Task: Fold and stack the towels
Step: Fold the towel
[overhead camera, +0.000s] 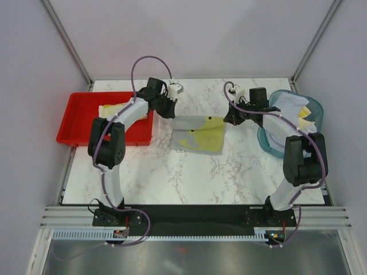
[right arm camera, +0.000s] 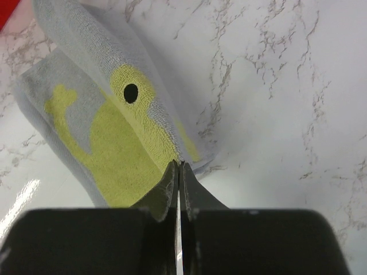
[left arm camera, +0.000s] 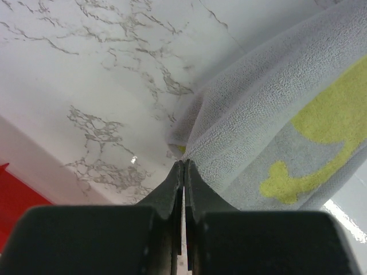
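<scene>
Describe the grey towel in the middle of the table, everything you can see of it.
The towel is light grey, soft looped terry by its look, printed with a yellow-green figure with a black dot like an eye. It lies at the middle of the table, near part flat, far edge raised and curling over in a fold. The left jaws are shut on its far left corner, the right jaws on its far right corner.
</scene>
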